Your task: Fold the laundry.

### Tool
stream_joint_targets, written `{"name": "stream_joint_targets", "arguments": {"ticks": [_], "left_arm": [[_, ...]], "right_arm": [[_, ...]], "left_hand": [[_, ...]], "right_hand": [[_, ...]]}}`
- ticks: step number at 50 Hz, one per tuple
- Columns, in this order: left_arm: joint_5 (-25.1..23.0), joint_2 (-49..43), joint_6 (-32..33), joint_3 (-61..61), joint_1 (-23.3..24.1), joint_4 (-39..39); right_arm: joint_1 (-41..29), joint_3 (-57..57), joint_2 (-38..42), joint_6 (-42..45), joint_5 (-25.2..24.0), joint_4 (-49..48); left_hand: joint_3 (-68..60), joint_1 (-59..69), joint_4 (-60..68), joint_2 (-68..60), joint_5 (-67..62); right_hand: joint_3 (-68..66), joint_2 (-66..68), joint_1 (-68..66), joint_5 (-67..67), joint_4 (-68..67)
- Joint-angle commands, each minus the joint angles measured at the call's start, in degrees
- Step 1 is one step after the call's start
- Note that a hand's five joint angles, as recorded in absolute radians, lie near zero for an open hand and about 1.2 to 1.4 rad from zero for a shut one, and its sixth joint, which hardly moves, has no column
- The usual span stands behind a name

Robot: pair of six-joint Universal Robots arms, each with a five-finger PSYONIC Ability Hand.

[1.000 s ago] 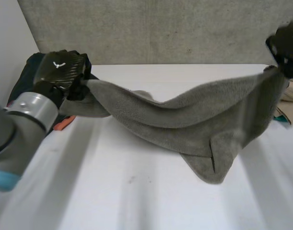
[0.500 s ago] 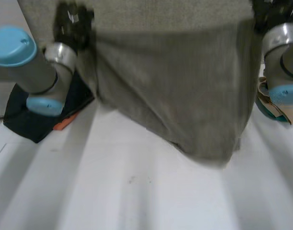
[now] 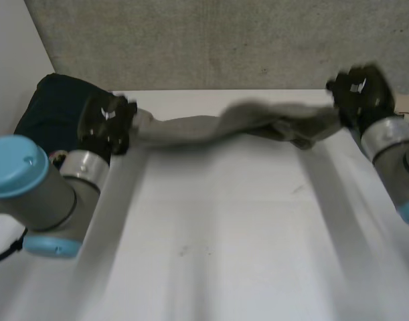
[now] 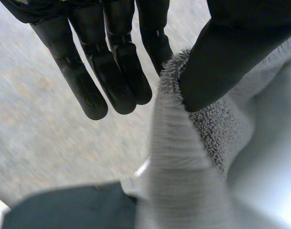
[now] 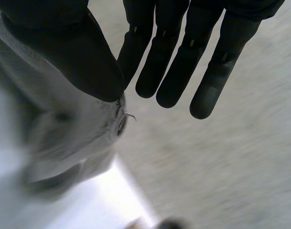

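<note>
Around the work area: a dark clothes pile point(image 3: 53, 100) sits at the far left corner of the tabletop point(image 3: 224, 234), just behind the left hand point(image 3: 107, 124), and a grey textured wall point(image 3: 224, 40) runs along behind the far edge. That pile is the one thing crowding the left side, and the left arm's big grey joint with its blue cap sits in front of it. The towel point(image 3: 258, 126) is a grey terry one. It's strung between the left hand and the right hand point(image 3: 361, 93), along the far edge of the tabletop. It's bunched into a loose twisted rope, with a lumpy knot of folds nearer the right hand. I can't tell if its middle touches the surface. The head view gives you the whole span, while the wrist views give you the actual grips. On the left, the thumb point(image 4: 231, 52) clamps the fuzzy edge against the nearest finger. The other fingers point(image 4: 112, 76) hang straight and off the cloth, with the dark pile beyond their tips. On the right it's the same deal: the thumb point(image 5: 74, 52) pins a hemmed corner with a stray thread, and the fingers point(image 5: 183, 67) are straight and slightly fanned. The towel's long axis runs left to right, parallel to the far edge, with one end at each hand.
</note>
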State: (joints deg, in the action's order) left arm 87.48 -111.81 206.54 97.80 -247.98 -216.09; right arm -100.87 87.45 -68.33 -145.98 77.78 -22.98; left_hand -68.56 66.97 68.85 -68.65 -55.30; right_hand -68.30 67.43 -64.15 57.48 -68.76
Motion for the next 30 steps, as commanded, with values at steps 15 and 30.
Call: {"name": "stream_joint_targets", "arguments": {"ticks": [15, 30], "left_arm": [[0.24, -0.69, -0.96, 1.17, -0.57, -0.04], [0.33, -4.38, -1.32, -4.63, -1.80, 3.92]], "right_arm": [[3.92, -3.69, 11.89, -7.67, -5.10, 19.64], [3.75, -1.14, 11.90, 4.92, -5.10, 20.35]], "left_hand": [[-11.44, 13.03, 11.15, -11.35, -14.70], [-11.44, 13.03, 11.15, -11.35, -14.70]], "right_hand": [[13.46, -12.58, 9.31, -12.64, 13.92], [35.35, -34.47, 31.19, -34.52, 35.80]]}}
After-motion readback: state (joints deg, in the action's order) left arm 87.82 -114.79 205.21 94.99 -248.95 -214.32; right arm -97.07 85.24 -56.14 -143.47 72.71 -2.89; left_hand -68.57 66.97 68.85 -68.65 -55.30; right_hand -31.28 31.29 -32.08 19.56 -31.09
